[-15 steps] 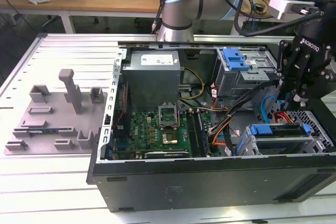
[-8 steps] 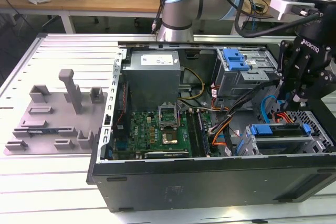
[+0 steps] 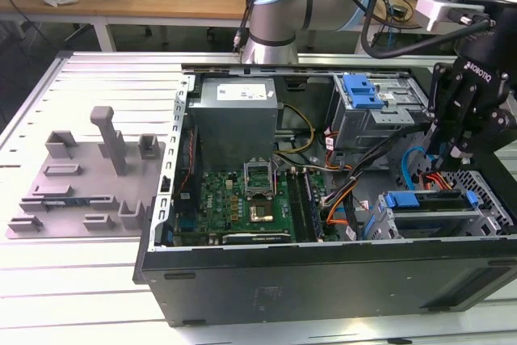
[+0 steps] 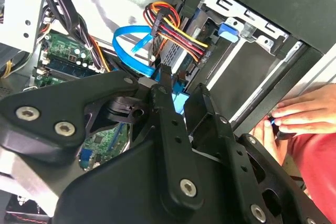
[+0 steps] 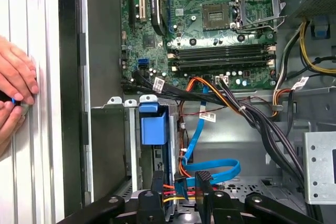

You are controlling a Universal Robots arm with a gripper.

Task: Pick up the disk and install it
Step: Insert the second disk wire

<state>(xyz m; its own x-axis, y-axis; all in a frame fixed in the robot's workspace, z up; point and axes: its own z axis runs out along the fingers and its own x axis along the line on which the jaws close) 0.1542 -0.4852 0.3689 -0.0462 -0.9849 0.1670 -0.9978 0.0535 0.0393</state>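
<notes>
Hand (image 4: 181, 95), fingers narrow and holding nothing, hangs over the disk (image 3: 428, 200) in its cage; risk of snagging the cables (image 4: 176, 32) crowding the fingertips.

one open computer case (image 3: 323, 272), one motherboard (image 3: 242, 204), one grey fixture tray (image 3: 81, 183).

The disk (image 3: 428, 201), framed by bright blue rails, sits on edge in the metal drive cage (image 3: 485, 214) at the case's (image 3: 323, 276) front corner, cables plugged into its end.
</notes>
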